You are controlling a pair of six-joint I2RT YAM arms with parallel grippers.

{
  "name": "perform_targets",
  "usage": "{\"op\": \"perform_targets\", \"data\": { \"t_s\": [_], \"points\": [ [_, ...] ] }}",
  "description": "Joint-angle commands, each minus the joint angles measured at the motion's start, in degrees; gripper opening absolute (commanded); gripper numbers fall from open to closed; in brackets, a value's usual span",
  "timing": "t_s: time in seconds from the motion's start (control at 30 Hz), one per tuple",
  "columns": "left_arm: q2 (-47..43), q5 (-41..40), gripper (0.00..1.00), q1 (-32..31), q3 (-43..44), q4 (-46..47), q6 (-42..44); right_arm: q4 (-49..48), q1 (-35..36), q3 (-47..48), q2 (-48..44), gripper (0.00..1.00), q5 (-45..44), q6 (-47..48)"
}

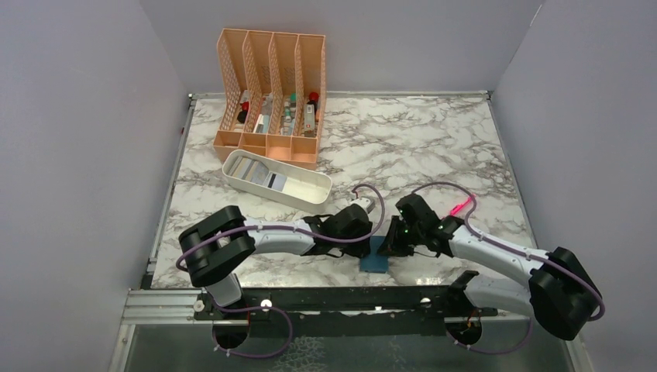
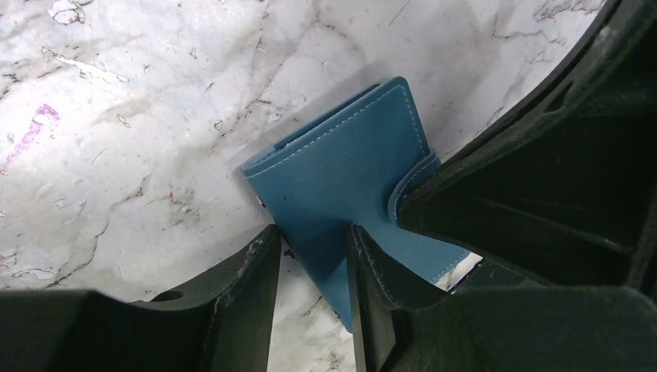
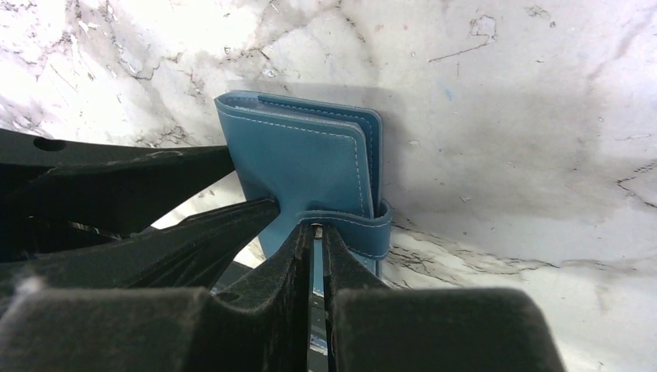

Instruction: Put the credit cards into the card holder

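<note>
Teal-blue leather fold-over card holder (image 3: 302, 163) is on the marble tabletop (image 1: 434, 147), closed, near-right of the long white plastic tray (image 1: 311, 191). Left gripper (image 2: 312, 242) jaws are part open at the card holder's edge. Right gripper (image 3: 318, 232) jaws are nearly together, pinching its snap strap. Pale grey and white plastic credit cards (image 1: 256, 170) lie inside the tray's left end.

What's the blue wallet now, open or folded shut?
Folded shut: the wallet lies with its leaves stacked, strap wrapped round the edge. The right gripper pinches that strap; whether the snap is fastened cannot be told.
</note>
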State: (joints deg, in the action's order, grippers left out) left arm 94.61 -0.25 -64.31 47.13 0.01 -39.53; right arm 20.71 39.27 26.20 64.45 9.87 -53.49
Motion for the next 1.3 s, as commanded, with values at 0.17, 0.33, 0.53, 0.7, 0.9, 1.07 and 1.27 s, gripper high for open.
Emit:
{"op": "perform_targets", "data": {
  "t_s": [0.17, 0.33, 0.53, 0.7, 0.9, 1.07, 1.27],
  "points": [
    [-4.0, 5.6, 0.39, -0.3, -3.2, 6.1, -1.7, 9.6, 5.9, 2.5, 13.9, 0.12, -13.2, -3.0],
    [-10.0, 1.2, 0.39, 0.2, -4.8, 1.9, -0.2, 10.1, 8.0, 3.8, 18.9, 0.11, -14.5, -4.7],
    [-19.5, -4.6, 0.42, 0.8, -6.6, -3.1, 1.5, 15.5, 10.8, 9.2, 23.7, 0.10, -19.2, -7.8],
    [-27.5, -9.7, 0.45, 1.1, -8.7, -5.9, 2.1, 18.2, 10.8, 13.9, 17.7, 0.18, -21.2, -6.5],
    [-37.9, -14.7, 0.53, 1.1, -6.4, -11.8, 4.9, 18.4, 10.8, 18.7, 4.2, 0.40, -20.5, -2.5],
    [-46.3, -17.6, 0.75, 1.1, -1.5, -18.5, 8.0, 18.9, 10.8, 22.0, -6.3, 0.97, -21.7, 1.7],
    [-56.4, -19.7, 0.99, 1.1, 2.5, -23.5, 10.1, 21.3, 10.8, 26.2, -16.4, 1.00, -25.8, 4.2]
  ]
}}
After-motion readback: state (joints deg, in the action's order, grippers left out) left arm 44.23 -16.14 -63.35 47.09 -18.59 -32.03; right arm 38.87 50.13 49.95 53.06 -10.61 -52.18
